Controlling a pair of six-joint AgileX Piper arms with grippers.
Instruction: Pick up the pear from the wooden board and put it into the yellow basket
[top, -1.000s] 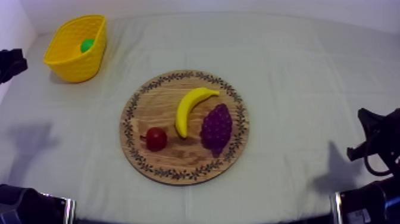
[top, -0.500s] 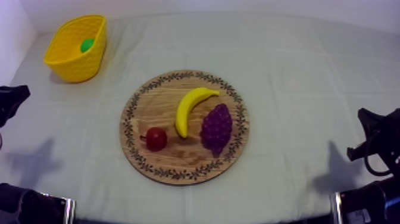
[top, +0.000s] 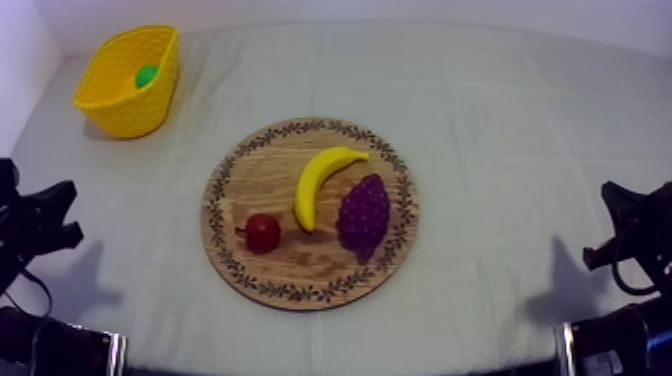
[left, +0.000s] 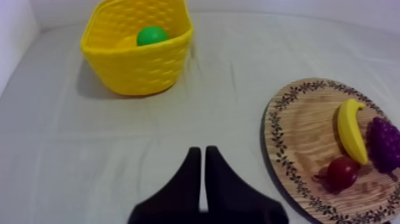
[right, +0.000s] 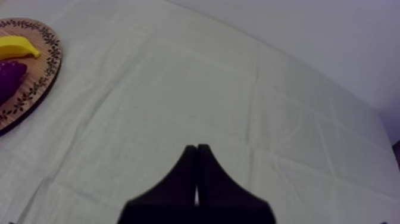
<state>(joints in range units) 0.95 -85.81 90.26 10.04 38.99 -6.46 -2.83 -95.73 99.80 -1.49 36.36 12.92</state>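
1. The pear (left: 152, 36) lies deep in the basket (left: 137, 68) at the tabletop's far left corner. The basket's wall hides all but the pear's rounded green top, so how it lies cannot be told.
2. From above, the pear is a small green patch, too small to show its shape.
3. In the left wrist view the picture's edge cuts off the board (left: 297, 137) and part of the grapes (left: 384, 143).
4. In the right wrist view the edge cuts the board, the banana (right: 15, 46) and the grapes.
5. In the top view the left arm (top: 35, 225) and right arm (top: 635, 235) are cut off at the sides and hide the tabletop's near corners.
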